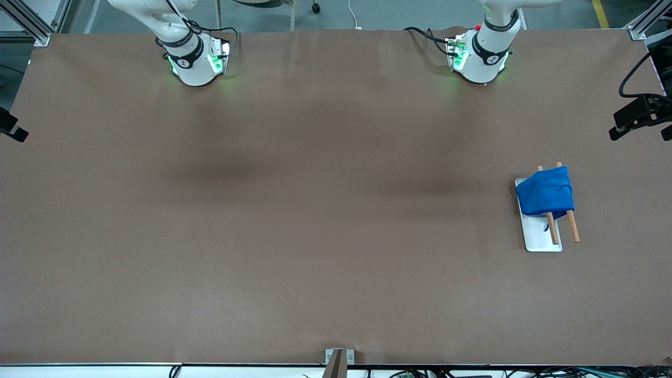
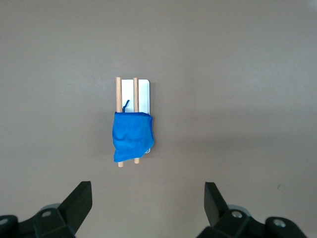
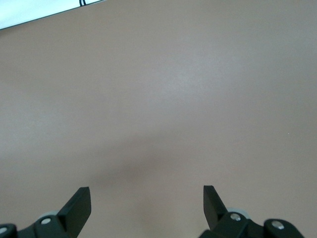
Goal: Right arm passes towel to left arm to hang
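Note:
The blue towel (image 1: 546, 197) hangs draped over two wooden rods (image 1: 573, 227) of a rack with a white tray (image 1: 541, 237), toward the left arm's end of the table. It also shows in the left wrist view (image 2: 132, 137), over the rods (image 2: 119, 94) and tray (image 2: 142, 93), its loop hanging by the tray. My left gripper (image 2: 147, 198) is open and empty, high above the table, apart from the towel. My right gripper (image 3: 147, 201) is open and empty, high over bare brown table. In the front view the arm bases and parts of both grippers show, the right (image 1: 195, 60) and the left (image 1: 480, 55).
The brown table (image 1: 315, 210) spreads wide around the rack. My black left gripper hangs over the table at the left arm's end, my right one at the right arm's end. A white edge (image 3: 29, 12) shows in the right wrist view.

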Robot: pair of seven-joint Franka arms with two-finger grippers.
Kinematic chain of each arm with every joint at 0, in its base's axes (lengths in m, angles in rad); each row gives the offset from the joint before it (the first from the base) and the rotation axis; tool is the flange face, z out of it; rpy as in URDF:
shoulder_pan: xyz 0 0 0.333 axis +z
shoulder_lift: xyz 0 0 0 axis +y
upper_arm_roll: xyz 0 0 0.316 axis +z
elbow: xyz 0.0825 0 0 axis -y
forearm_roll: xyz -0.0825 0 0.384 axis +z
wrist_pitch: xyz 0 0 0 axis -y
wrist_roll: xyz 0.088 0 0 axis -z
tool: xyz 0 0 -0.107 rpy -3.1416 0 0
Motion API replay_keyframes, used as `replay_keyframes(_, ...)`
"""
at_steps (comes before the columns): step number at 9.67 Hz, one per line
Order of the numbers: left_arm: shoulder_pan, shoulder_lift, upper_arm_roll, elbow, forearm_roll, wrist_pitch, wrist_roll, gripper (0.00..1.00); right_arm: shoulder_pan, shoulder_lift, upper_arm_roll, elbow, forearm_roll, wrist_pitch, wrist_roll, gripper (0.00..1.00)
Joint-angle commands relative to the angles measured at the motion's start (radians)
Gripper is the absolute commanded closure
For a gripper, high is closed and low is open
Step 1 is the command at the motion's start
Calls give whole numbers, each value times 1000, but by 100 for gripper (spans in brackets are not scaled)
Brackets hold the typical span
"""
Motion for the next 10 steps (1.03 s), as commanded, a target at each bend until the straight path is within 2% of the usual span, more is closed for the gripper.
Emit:
replay_keyframes(1,-7,-4,-18,-35,8,-13,-3,0,-2,-2,3,6,-17,-2,-8,0)
replay_keyframes(7,-53,5,-10,-44,7,5,-40,0,-3,-1,3,6,-17,0,-8,0)
replay_keyframes(10,-56,-4,16,-63,11,13,-20,0,-2,-1,3,6,-18,0,-8,0)
